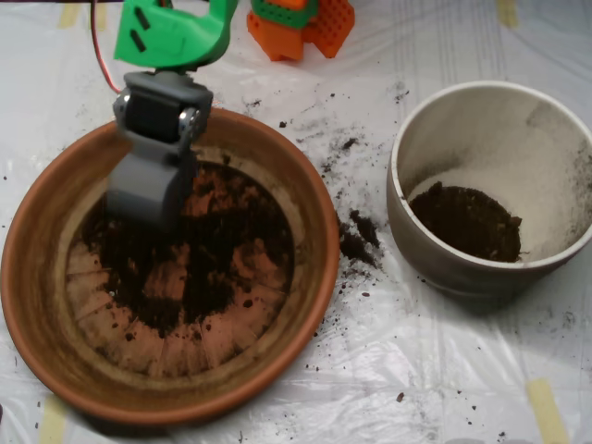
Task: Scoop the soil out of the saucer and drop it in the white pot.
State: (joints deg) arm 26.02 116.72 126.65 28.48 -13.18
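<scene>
The terracotta saucer (305, 199) fills the left half of the overhead view. Dark crumbly soil (217, 245) is spread thinly over its base, with orange patches showing through. My grey scoop (146, 205) comes down from the green arm part at the top left and hangs with its lower end above the soil at the saucer's upper left. Its jaws point aslant above the dirt and their gap is hidden. The white pot (481, 92) stands at the right, with a dark clump of soil (467, 222) lying at its bottom.
Spilled soil crumbs (356, 236) lie on the clear plastic sheet between saucer and pot. Orange and green arm parts (301, 23) sit at the top centre. A red wire (100, 51) runs down at the top left.
</scene>
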